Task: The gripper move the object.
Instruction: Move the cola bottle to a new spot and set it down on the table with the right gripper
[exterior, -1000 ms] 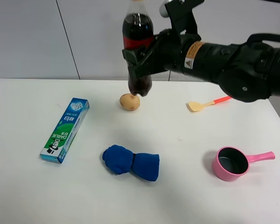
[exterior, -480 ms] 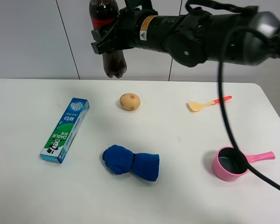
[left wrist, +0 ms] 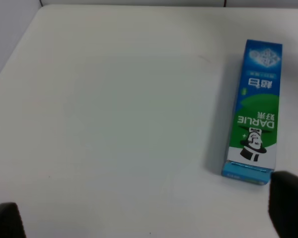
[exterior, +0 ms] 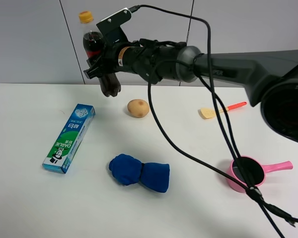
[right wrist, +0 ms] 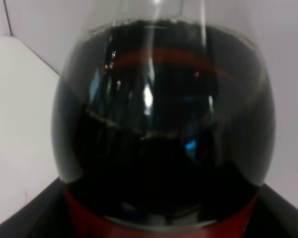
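Left gripper (left wrist: 148, 214): jaws wide apart, empty, near toothpaste box (exterior: 69, 138), 9 o'clock. Potato (exterior: 138, 108): 12 o'clock. Right gripper (exterior: 103, 67): jaws clamped on mid-body of bottle (exterior: 93, 43), airborne, tilted, 11 o'clock, far edge. Recommended: level bottle before lowering; clear box, potato.

The bottle (exterior: 93, 43) hangs above the table (exterior: 30, 208), left of the potato (exterior: 138, 108).

On the white tabletop (exterior: 188, 144), a long green-and-blue cardboard toothpaste box (exterior: 69, 138) lies toward the left edge and a tan potato (exterior: 138, 108) sits near the far edge. A bunched blue cloth (exterior: 139, 173) lies midway along the near side, a small pink saucepan (exterior: 233, 181) stands by the right edge, and a yellow spatula with a red handle (exterior: 219, 110) lies toward the far right corner.
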You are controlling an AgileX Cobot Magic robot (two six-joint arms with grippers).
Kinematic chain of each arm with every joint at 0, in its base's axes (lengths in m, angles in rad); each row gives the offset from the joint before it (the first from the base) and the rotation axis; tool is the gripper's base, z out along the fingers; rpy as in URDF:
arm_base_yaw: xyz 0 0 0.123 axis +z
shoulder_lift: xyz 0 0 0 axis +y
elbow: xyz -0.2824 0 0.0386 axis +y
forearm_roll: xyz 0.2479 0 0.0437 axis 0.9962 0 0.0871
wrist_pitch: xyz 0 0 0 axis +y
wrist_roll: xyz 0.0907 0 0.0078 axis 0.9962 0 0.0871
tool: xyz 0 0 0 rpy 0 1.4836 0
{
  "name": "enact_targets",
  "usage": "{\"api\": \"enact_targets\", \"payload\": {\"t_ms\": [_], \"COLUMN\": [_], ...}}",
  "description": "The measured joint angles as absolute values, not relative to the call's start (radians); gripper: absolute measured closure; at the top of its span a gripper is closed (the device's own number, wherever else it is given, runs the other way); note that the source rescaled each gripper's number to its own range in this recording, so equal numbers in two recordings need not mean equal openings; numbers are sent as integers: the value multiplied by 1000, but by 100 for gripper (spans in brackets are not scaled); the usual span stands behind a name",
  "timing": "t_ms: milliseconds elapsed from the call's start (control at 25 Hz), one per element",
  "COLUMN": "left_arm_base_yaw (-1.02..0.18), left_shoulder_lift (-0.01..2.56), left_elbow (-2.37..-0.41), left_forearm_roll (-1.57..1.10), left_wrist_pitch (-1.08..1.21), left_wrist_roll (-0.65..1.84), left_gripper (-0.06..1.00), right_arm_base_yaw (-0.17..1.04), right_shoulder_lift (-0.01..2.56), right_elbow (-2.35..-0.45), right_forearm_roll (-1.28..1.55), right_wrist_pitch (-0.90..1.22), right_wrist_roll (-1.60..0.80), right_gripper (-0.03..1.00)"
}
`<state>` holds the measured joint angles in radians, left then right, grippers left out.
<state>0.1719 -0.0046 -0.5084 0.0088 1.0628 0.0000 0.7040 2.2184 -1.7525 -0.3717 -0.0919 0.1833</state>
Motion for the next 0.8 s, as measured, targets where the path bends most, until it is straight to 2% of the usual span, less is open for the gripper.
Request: {"api": "enact_targets", "payload": {"t_ms": [520,800], "left_arm_base_yaw": [172,172], "left_shoulder_lift": [-5,-5], "left_elbow": [-508,-508], "left_forearm_roll": [9,9], "left_wrist_pitch": [1063,1063], "left_wrist_roll": [0,0], "left_gripper": [-6,-6], "right_arm_base_yaw": [704,704], "right_shoulder_lift": [2457,2501], "right_elbow": [-2030,-2061], "right_forearm_roll": [-370,-355], "right_wrist_pitch": [-84,-82], "right_wrist_roll": [183,183], "right_gripper": [96,96]}}
